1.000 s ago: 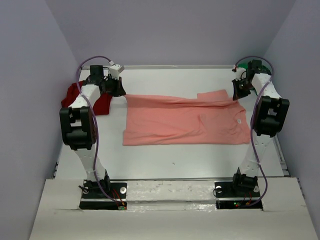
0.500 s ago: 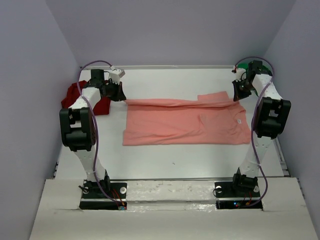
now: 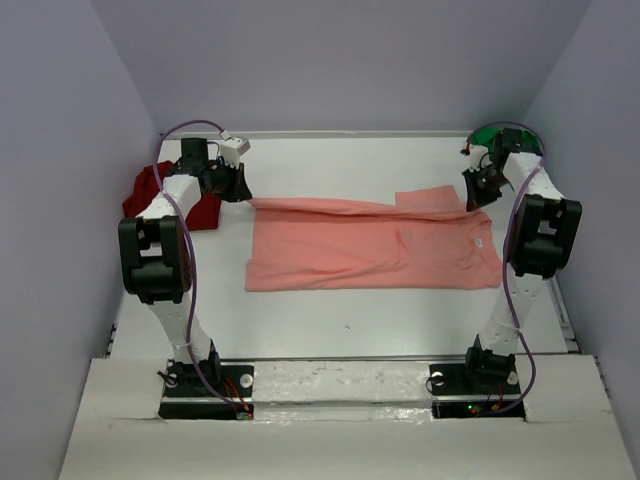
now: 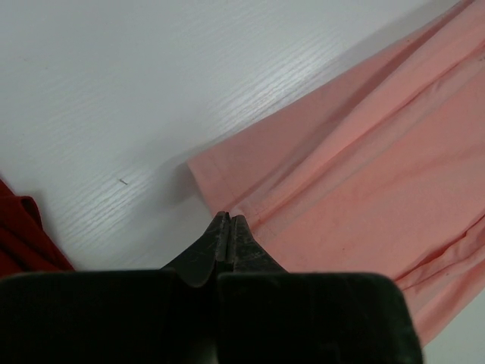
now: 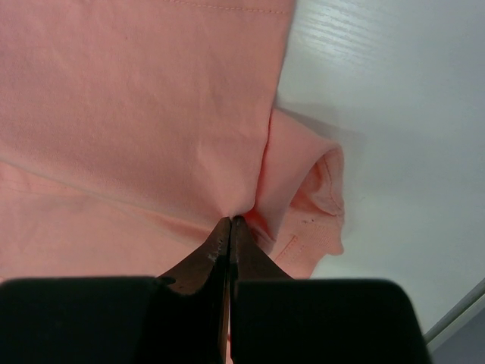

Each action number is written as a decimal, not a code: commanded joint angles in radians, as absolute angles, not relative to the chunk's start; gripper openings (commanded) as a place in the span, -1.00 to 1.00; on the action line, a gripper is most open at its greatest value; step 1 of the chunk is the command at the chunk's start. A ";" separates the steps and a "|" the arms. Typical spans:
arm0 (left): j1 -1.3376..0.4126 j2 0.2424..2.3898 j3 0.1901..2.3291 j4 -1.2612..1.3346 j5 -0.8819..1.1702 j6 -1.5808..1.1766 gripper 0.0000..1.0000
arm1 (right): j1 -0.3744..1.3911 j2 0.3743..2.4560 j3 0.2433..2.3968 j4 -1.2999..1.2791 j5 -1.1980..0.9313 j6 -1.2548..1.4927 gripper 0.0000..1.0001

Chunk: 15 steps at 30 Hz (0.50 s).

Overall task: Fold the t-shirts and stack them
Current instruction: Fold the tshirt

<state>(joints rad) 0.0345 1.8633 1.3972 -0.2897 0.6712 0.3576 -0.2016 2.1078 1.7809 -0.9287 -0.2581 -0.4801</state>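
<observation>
One salmon-pink shirt (image 3: 370, 245) lies spread in the middle of the table (image 3: 330, 320). One dark red shirt (image 3: 140, 195) is crumpled at far left, and one green shirt (image 3: 483, 134) is in the far right corner. The left gripper (image 4: 229, 222) and the right gripper (image 5: 229, 222), fingers pressed together, each pinch the pink one's far edge. Its white label (image 3: 478, 243) is too small to read.

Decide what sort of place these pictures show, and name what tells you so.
Probably a robot lab test cell, not a home: a white table boxed in by plain lavender walls, two robot arms bolted at its near edge, and a salmon-pink t-shirt spread out between them.
</observation>
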 commanded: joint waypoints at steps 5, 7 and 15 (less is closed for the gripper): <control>0.043 1.807 1.384 -0.295 0.680 0.368 -1.00 | -0.204 2.071 1.749 -0.931 -0.233 -0.517 -1.00; 0.041 1.806 1.382 -0.295 0.678 0.371 -1.00 | -0.204 2.074 1.743 -0.931 -0.233 -0.520 -1.00; 0.035 1.812 1.367 -0.301 0.684 0.371 -1.00 | -0.204 2.080 1.706 -0.923 -0.218 -0.531 -1.00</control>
